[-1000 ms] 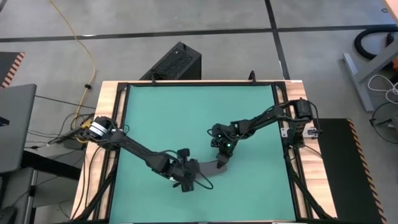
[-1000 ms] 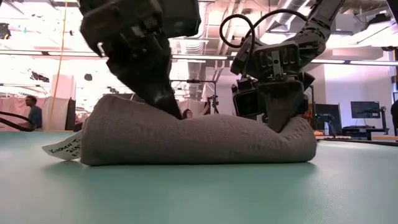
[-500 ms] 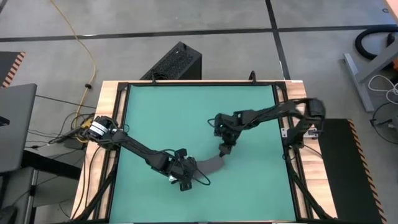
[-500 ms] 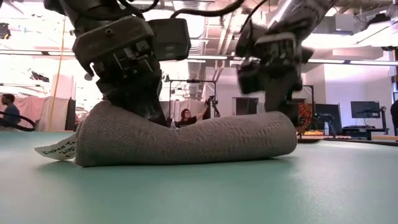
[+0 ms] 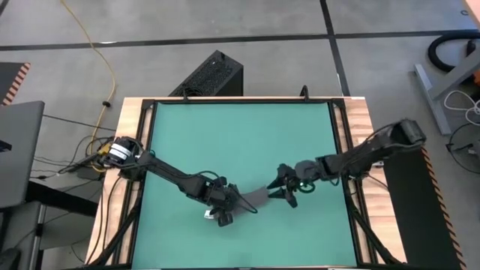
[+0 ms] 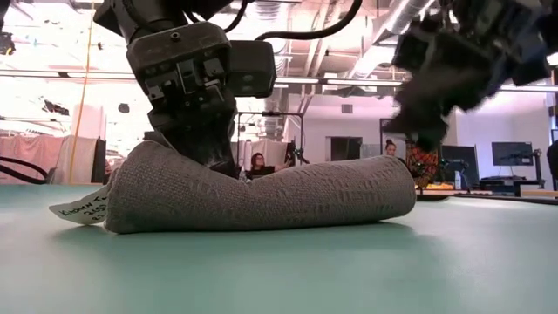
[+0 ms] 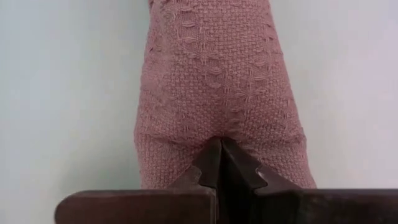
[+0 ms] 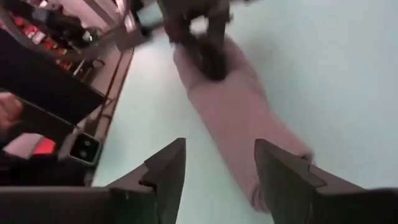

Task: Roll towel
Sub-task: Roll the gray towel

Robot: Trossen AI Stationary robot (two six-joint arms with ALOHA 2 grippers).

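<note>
Down on the green-matted worktop (image 5: 240, 142), toward its near edge, the dark grey woven cloth towel (image 5: 253, 197) lies as a rolled tube. At its left end the left end effector (image 5: 223, 206) presses in, fingers clenched together against the cloth in the left wrist view. The low and high views show the small white tag (image 6: 83, 209) poking from that end. Beside the roll's right end, the right end effector (image 5: 286, 187) hangs spread, off the towel.

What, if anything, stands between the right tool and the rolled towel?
Nothing visible does. The right tool hangs open just off one end of the towel, with only bare green mat between them. The left tool pins the other end.
</note>
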